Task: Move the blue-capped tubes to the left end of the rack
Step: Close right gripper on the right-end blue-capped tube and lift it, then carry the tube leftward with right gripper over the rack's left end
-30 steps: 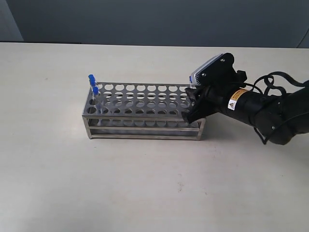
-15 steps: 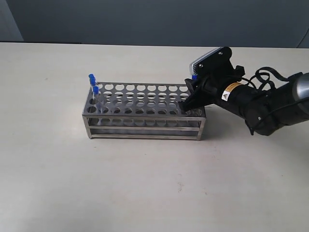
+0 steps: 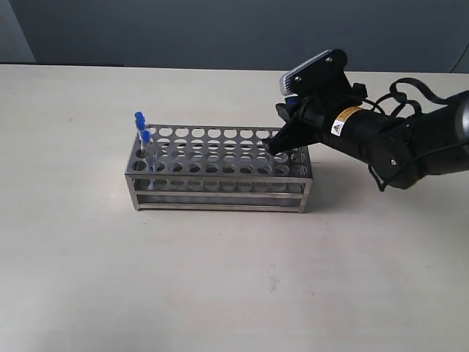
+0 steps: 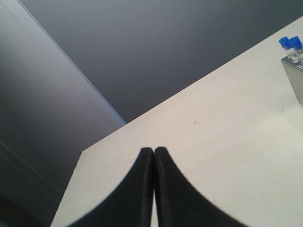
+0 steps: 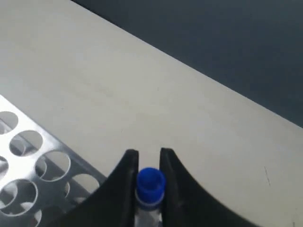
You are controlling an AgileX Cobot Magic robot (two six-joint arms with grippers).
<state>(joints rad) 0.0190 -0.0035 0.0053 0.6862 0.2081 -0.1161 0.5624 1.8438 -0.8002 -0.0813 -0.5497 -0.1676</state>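
The steel rack (image 3: 220, 166) stands mid-table. Two blue-capped tubes (image 3: 139, 119) (image 3: 145, 137) stand in holes at its left end, and the left wrist view shows them too (image 4: 290, 43). My right gripper (image 3: 277, 126) hangs over the rack's right end, shut on a third blue-capped tube (image 5: 151, 182), whose cap sits between the fingertips (image 5: 131, 158). The rack's top plate (image 5: 28, 161) lies beside it in the right wrist view. No fourth tube shows. My left gripper (image 4: 154, 150) is shut on nothing, over bare table, and is out of the exterior view.
The rack's corner (image 4: 296, 78) lies at the edge of the left wrist view. The pale tabletop (image 3: 220, 279) extends all round the rack. A dark wall (image 3: 220, 29) runs behind the table's far edge. The right arm's black body and cables (image 3: 396, 139) reach in from the right.
My right gripper has risen and shifted left from the rack's right end, carrying the blue-capped tube up with it. The two tubes at the left end have not moved.
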